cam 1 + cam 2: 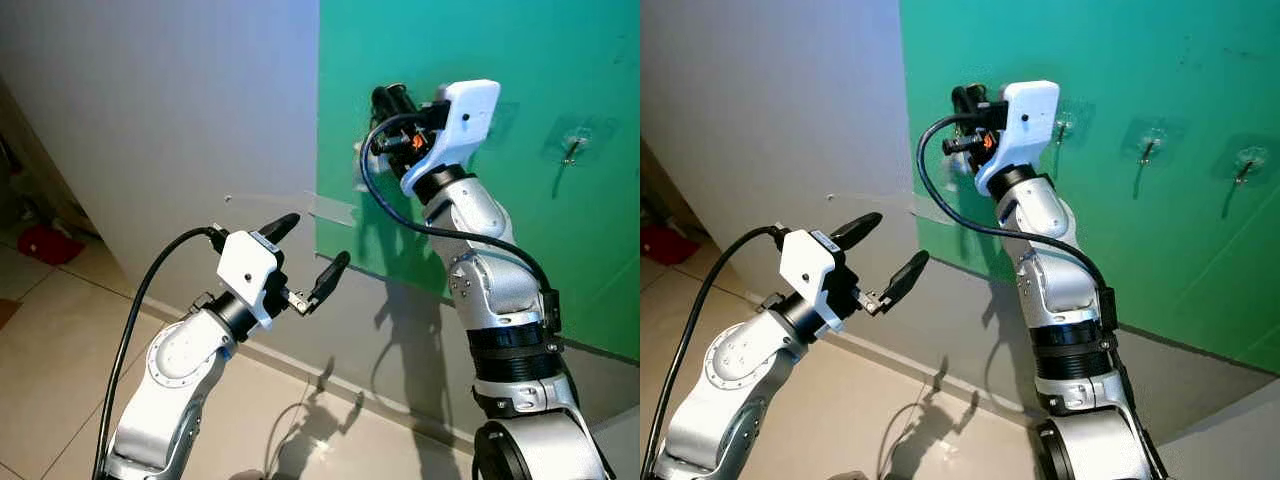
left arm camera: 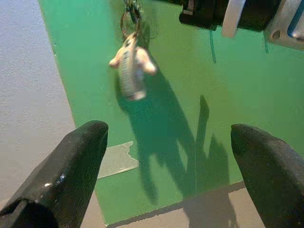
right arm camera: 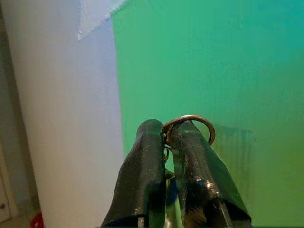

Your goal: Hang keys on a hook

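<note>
My right gripper (image 3: 166, 130) is raised against the green board (image 1: 580, 260), shut on a brass key ring (image 3: 190, 118) that sticks out past its fingertips. A pale, whitish charm (image 2: 130, 64) dangles from the ring, close to the board's left edge. Clear stick-on hooks (image 1: 1150, 145) sit in a row on the board, to the right of the right gripper (image 1: 965, 105); one hook (image 1: 572, 148) is well off to its right. My left gripper (image 1: 315, 240) is held lower and to the left, open and holding nothing, pointing up toward the charm.
The green board is mounted on a grey wall (image 1: 160, 120), with a strip of clear tape (image 1: 330, 208) at its left edge. A red object (image 1: 40, 243) lies on the tiled floor (image 1: 70, 340) at the far left.
</note>
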{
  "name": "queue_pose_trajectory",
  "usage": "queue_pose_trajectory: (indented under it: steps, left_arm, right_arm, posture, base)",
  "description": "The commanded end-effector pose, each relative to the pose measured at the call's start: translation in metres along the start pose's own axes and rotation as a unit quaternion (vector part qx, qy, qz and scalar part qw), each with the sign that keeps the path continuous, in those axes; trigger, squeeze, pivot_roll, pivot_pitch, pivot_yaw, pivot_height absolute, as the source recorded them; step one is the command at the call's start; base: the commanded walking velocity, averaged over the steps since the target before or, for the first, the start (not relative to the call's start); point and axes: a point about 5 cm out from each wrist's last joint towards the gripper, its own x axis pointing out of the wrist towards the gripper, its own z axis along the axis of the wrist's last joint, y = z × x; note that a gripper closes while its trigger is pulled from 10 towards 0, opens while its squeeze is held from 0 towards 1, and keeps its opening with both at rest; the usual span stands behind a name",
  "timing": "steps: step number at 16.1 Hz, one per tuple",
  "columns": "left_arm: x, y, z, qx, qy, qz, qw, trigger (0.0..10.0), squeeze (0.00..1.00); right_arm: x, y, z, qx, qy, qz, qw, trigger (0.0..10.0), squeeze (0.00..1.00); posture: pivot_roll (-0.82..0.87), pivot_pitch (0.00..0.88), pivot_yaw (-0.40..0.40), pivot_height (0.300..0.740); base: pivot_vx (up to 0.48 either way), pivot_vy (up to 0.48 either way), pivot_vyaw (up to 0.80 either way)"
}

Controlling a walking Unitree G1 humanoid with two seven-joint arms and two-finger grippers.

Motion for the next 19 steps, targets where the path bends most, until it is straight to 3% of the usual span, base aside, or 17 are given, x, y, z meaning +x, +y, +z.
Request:
queue_pose_trajectory:
  steps: [1, 6, 13, 19]
  left_arm:
    - [0.0, -0.002, -0.002, 0.003, 0.005, -0.003, 1.0, 10.0, 0.0]
    - [0.001, -0.002, -0.002, 0.005, 0.007, -0.007, 1.0, 10.0, 0.0]
    - [0.001, -0.003, -0.002, 0.006, 0.009, -0.011, 1.0, 10.0, 0.0]
    - [0.001, -0.004, -0.003, 0.006, 0.009, -0.015, 1.0, 10.0, 0.0]
  right_arm:
    - [0.001, -0.001, 0.001, -0.013, 0.0, -0.004, 1.0, 10.0, 0.0]
    - [-0.003, -0.012, -0.008, -0.038, 0.022, -0.043, 0.998, 10.0, 0.0]
    - [-0.003, -0.033, -0.001, -0.03, -0.002, -0.129, 0.991, 10.0, 0.0]
    - [-0.006, -0.038, -0.004, -0.037, 0.006, -0.144, 0.989, 10.0, 0.0]
  posture:
    - [0.0, 0.0, -0.009, 0.74]
    - [0.0, 0.0, -0.01, 0.74]
    - [0.0, 0.0, -0.002, 0.74]
    - [-0.01, 0.0, 0.002, 0.74]
  base:
    - [0.0, 0.0, 0.0]
    - [0.0, 0.0, 0.0]
    - [0.0, 0.0, 0.0]
    - [0.0, 0.0, 0.0]
